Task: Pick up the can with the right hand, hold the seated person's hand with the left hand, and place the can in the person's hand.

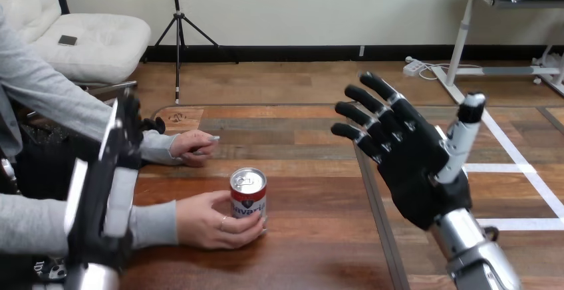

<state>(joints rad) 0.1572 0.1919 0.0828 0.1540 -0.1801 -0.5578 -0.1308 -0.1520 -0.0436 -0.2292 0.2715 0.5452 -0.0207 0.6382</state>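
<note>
Head view, can (248,193) upright, in person's hand (211,221)

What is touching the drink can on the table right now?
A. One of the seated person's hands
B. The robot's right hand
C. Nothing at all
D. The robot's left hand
A: the person's nearer hand is curled round the can, which stands upright on the table, while the robot's right hand is raised with fingers spread, well apart from the can.
</note>
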